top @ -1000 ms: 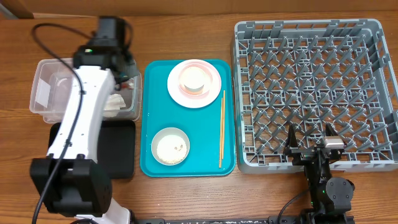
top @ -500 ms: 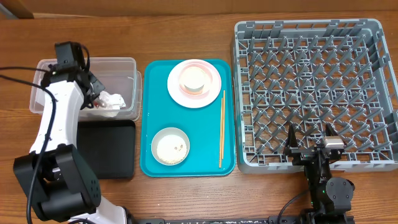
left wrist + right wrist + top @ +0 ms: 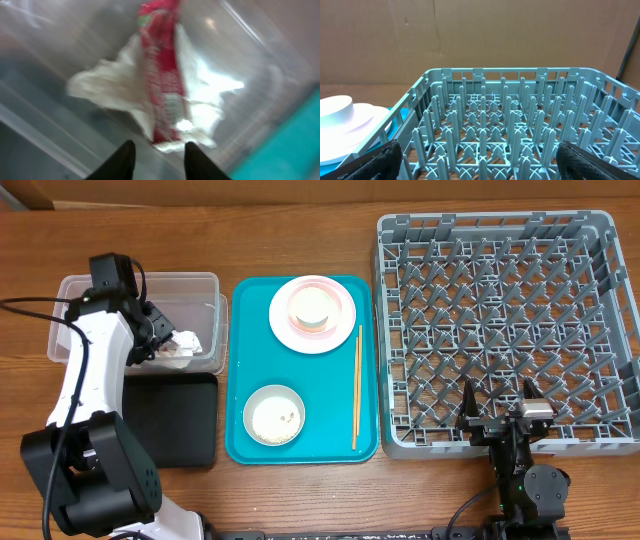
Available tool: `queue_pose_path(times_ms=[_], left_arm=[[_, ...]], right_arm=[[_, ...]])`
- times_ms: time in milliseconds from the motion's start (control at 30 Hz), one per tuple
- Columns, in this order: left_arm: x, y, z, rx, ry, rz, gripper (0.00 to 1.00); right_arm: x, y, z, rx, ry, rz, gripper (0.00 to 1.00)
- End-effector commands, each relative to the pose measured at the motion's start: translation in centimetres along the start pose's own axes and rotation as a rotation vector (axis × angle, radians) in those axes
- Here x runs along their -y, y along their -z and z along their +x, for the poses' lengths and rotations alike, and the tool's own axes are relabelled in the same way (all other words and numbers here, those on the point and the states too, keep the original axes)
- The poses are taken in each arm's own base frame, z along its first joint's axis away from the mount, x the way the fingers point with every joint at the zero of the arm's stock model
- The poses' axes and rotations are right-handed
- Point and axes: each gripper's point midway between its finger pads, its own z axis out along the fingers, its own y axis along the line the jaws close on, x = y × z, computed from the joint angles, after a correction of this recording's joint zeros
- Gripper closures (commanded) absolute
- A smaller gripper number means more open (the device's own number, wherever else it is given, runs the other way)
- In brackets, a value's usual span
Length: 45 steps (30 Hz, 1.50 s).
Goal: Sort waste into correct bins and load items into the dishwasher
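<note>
My left gripper (image 3: 160,162) hangs over the clear tub (image 3: 70,320), just left of the teal tray (image 3: 240,380), its jaws parted and holding nothing. The red-and-silver snack wrapper (image 3: 162,75) lies on the crumpled napkin (image 3: 120,90) inside that tub. My right gripper (image 3: 482,162) is spread wide and empty at the near edge of the dish rack (image 3: 500,300), right of the tray.

Teal serving tray (image 3: 335,395): rect., rounded corners, lies flat on wooden table (image 3: 300,495), long side running front to back, left of centre. Table: brown, visible grain, horiz. board seams. Right wrist view: plain brown cardboard wall (image 3: 480,35) in background, w/ one vertical seam.
</note>
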Motion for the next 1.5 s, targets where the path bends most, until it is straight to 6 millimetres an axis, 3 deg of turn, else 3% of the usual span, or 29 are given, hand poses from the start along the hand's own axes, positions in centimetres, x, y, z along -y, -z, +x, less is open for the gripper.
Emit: queue_pose_path(times_ms=[0, 100, 200, 300, 467, 600, 733, 900, 1233, 1400, 1467], left_arm=[[5.0, 5.0, -0.1, -0.026, -0.083, 0.283, 0.73], [7.5, 8.8, 1.5, -0.062, -0.171, 0.439, 0.82], [8.5, 11.3, 3.6, -0.098, -0.217, 0.510, 0.96], [8.9, 12.4, 6.6, -0.171, -0.255, 0.508, 0.96], [9.7, 12.3, 12.7, -0.342, -0.351, 0.455, 0.96], [11.5, 11.6, 17.8, -0.418, -0.486, 0.449, 0.96], [13.1, 10.6, 22.4, -0.448, -0.631, 0.456, 0.96], [13.8, 8.9, 26.5, -0.395, -0.773, 0.383, 0.96], [12.0, 6.6, 29.5, -0.193, -0.767, 0.116, 0.95], [11.9, 6.5, 29.3, -0.118, -0.729, 0.072, 0.81], [11.9, 6.4, 29.0, -0.101, -0.696, 0.064, 0.79]], right_arm=[[0.2, 0.0, 0.1, 0.006, 0.000, 0.011, 0.00], [0.2, 0.0, 0.1, 0.006, 0.000, 0.011, 0.00], [0.2, 0.0, 0.1, 0.006, 0.000, 0.011, 0.00], [0.2, 0.0, 0.1, 0.006, 0.000, 0.011, 0.00], [0.2, 0.0, 0.1, 0.006, 0.000, 0.011, 0.00], [0.2, 0.0, 0.1, 0.006, 0.000, 0.011, 0.00], [0.2, 0.0, 0.1, 0.006, 0.000, 0.011, 0.00], [0.2, 0.0, 0.1, 0.006, 0.000, 0.011, 0.00], [0.2, 0.0, 0.1, 0.006, 0.000, 0.011, 0.00], [0.2, 0.0, 0.1, 0.006, 0.000, 0.011, 0.00], [0.2, 0.0, 0.1, 0.006, 0.000, 0.011, 0.00]])
